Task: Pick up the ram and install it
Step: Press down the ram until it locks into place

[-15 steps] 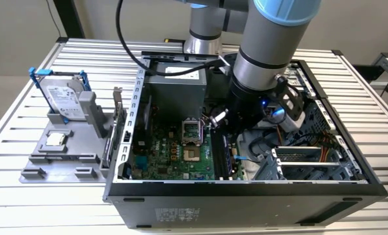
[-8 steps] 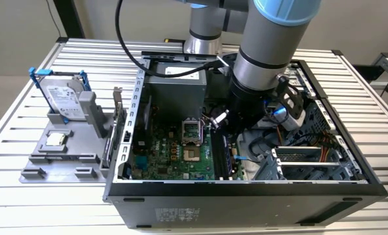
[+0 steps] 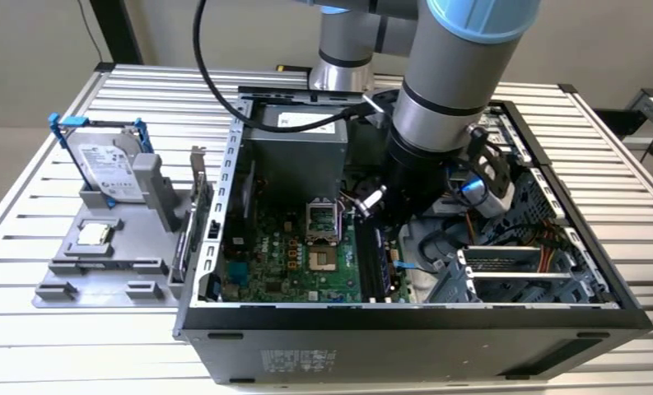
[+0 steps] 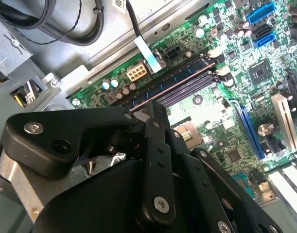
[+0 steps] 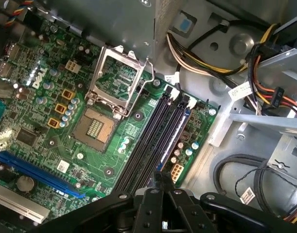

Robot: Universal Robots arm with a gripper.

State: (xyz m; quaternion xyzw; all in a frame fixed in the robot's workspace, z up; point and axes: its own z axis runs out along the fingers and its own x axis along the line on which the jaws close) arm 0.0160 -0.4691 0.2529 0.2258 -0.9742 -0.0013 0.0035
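The ram [image 5: 175,137] is a thin stick with a dark bluish edge. In the first wrist view it lies along the outermost of the motherboard's black slots [image 5: 147,141], on the side toward the power cables. My gripper [image 5: 161,179] has its two fingers drawn close together over the ram's middle, and the blue edge runs straight into the narrow gap between them. In the second wrist view the gripper [image 4: 151,108] points down at the same row of slots [image 4: 180,80]. In the exterior view the arm [image 3: 441,123] reaches down into the open computer case [image 3: 414,317], above the slots [image 3: 372,255].
An open processor socket frame [image 5: 116,77] sits beside the slots, with bundled cables [image 5: 201,53] on the other side. Outside the case, at the exterior view's left, a grey fixture [image 3: 62,288] holds a hard drive in a blue frame [image 3: 106,169] and a square silver chip [image 3: 93,236].
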